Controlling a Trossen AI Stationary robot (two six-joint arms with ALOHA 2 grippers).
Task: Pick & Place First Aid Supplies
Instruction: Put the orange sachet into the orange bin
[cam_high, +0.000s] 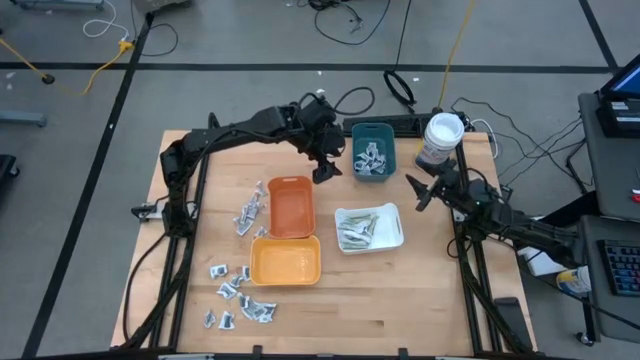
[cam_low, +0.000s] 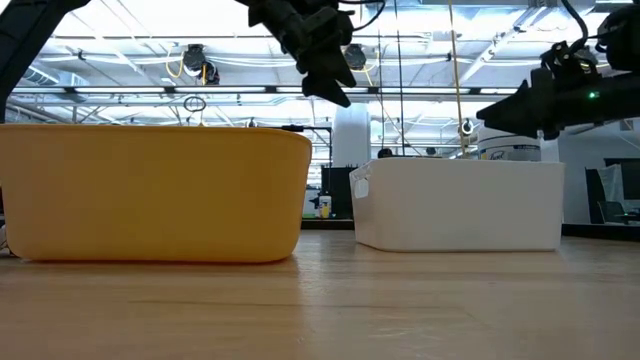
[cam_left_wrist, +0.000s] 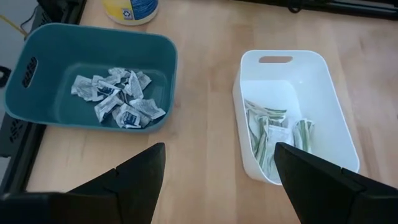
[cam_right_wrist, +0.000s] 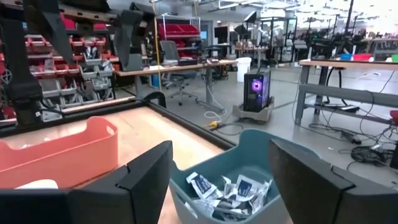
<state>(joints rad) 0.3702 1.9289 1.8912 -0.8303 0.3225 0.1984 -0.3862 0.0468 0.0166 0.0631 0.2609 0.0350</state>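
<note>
- High view: the left hand (cam_high: 326, 172) hangs with fingers spread and nothing in it, between the teal tray (cam_high: 373, 147) and the orange-red tray (cam_high: 291, 207). The right hand (cam_high: 421, 193) is also open and empty, just beside the white tray (cam_high: 369, 228) and near the white tub (cam_high: 440, 140). Silvery sachets (cam_high: 372, 158) lie in the teal tray; pale green strips (cam_high: 356, 232) lie in the white tray. More loose sachets (cam_high: 250, 212) lie on the wooden surface (cam_high: 400, 300) beside the orange-red tray, and another scatter (cam_high: 235, 292) lies beside the yellow tray (cam_high: 286, 262).
- Low view: the yellow tray (cam_low: 150, 192) and the white tray (cam_low: 460, 205) stand on the surface; both hands hang above them, the left one (cam_low: 335, 85) over the gap between the trays, the right one (cam_low: 490, 113) above the white tray's rim.
- Left wrist view: the left hand's two dark fingers (cam_left_wrist: 134, 174) stand wide apart above bare surface between the teal tray (cam_left_wrist: 37, 68), holding crumpled sachets (cam_left_wrist: 115, 99), and the white tray (cam_left_wrist: 336, 124), holding strips (cam_left_wrist: 267, 134).
- Right wrist view: the right hand's fingers (cam_right_wrist: 146, 180) are parted, empty, with the teal tray (cam_right_wrist: 249, 146) and its sachets (cam_right_wrist: 227, 190) seen between them; the orange-red tray (cam_right_wrist: 62, 152) lies farther off.
</note>
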